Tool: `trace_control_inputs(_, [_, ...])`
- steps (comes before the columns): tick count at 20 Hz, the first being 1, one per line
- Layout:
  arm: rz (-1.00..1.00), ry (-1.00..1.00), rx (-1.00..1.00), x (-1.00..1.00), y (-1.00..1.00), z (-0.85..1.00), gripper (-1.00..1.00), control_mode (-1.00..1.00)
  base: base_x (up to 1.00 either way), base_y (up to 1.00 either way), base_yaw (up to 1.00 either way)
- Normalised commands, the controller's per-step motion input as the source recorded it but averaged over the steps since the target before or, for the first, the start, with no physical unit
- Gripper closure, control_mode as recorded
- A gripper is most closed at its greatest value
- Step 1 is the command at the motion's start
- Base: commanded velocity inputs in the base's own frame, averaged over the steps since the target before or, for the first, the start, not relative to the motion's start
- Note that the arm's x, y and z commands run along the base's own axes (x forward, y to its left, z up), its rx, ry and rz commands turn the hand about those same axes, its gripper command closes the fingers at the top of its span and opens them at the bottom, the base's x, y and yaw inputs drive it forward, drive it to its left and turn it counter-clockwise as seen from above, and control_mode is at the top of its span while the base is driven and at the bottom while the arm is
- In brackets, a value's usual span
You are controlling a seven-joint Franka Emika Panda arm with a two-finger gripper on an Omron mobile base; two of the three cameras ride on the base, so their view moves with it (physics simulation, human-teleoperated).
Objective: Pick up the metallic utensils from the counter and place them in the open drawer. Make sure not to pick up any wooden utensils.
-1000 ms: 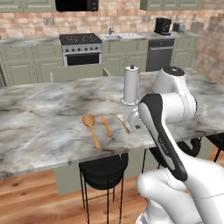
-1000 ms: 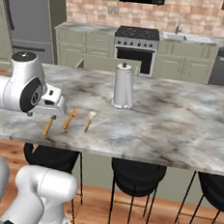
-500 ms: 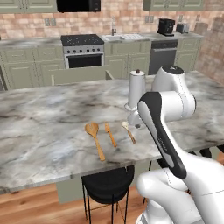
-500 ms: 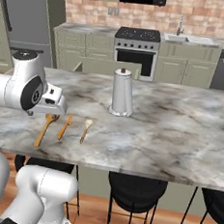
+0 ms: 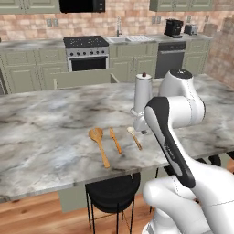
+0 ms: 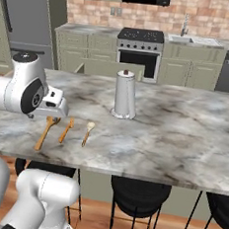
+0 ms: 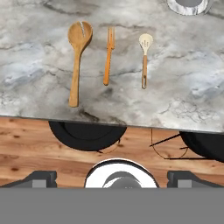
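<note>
A: Where is the metal piece to be found?

B: A small spoon [image 7: 144,61] with a pale head and a brown handle is seen in the upper right of the hand view. It lies flat on the counter [image 7: 35,65]. It is judged to be the metallic one, though the material cannot be told for certain.

A: And how is it laid?

B: Its long axis runs up and down the hand view. The head is turned toward the top and the handle end toward the counter's near edge. Just left of it, an all-orange fork [image 7: 107,57] is laid parallel. Further left, the large wooden spoon [image 7: 76,61] is laid the same way. None of the three are touching.

A: How is the gripper placed against it?

B: The gripper [image 7: 113,179] is held out past the counter's edge, with a stool [image 7: 87,133] seen under it. The small spoon is therefore found above and a little right of it in the hand view. The fingertips [image 7: 41,178] are spread wide apart and nothing is held between them. They are set left and right, so the handle would be crossed squarely once the hand is carried up-frame, rightward and down.

A: What is found beyond?

B: A paper towel holder [image 5: 142,93] is stood behind the small spoon. The open drawer [image 5: 82,80] is seen past the counter's far edge, in the upper left of the left base view.
</note>
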Motion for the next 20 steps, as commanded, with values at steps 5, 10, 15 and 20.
trace_control_inputs(5, [0.00, 0.00, 0.00, 0.00, 0.00, 0.00, -1.00, 1.00, 0.00, 0.00, 0.00])
trace_control_inputs(10, [0.00, 0.00, 0.00, 0.00, 0.00, 0.00, -1.00, 1.00, 0.00, 0.00, 0.00])
trace_control_inputs(15, [0.00, 0.00, 0.00, 0.00, 0.00, 0.00, -1.00, 1.00, 0.09, 0.03, 0.00])
trace_control_inputs(20, [0.00, 0.00, 0.00, 0.39, 0.09, -0.15, -1.00, -1.00, 0.00, 0.00, 0.00])
